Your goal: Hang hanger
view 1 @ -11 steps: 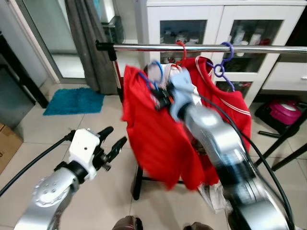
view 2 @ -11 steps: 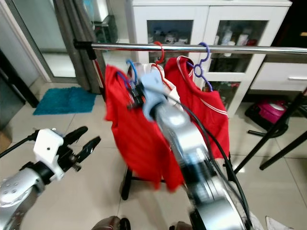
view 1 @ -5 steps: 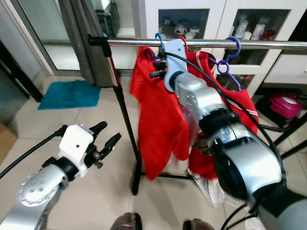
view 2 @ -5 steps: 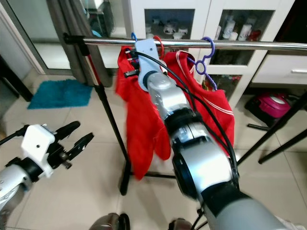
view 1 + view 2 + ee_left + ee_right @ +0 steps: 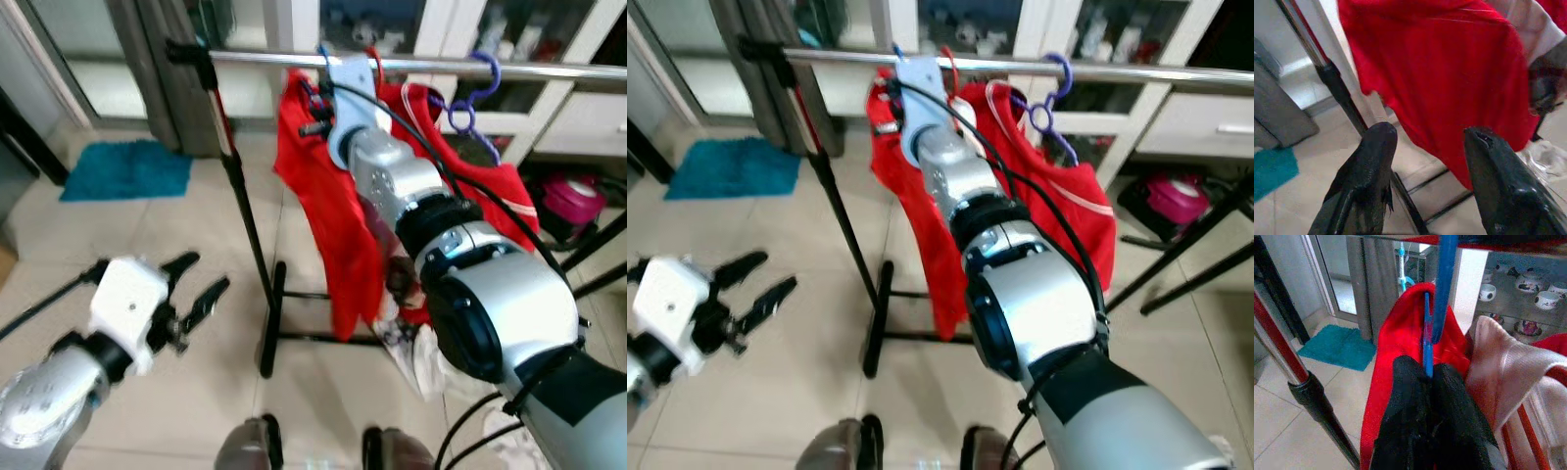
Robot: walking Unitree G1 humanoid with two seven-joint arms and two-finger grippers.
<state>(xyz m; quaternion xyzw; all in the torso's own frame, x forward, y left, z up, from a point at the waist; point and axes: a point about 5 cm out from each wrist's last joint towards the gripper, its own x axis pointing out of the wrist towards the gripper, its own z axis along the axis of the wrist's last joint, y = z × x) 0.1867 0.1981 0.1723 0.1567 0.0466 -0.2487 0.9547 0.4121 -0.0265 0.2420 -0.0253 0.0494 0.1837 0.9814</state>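
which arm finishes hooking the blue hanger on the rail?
Right. The right gripper is shut on the blue hanger up at the rail. The left gripper is open, low over the floor, away from the rack.

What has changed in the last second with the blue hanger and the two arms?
The right end effector, shut on the blue hanger, went level toward the rail until the hook reached it; the red shirt went along too. The hook looks over the rail now, but it is not released. The left end effector stayed open and low, holding nothing. The purple hanger stayed on the rail.
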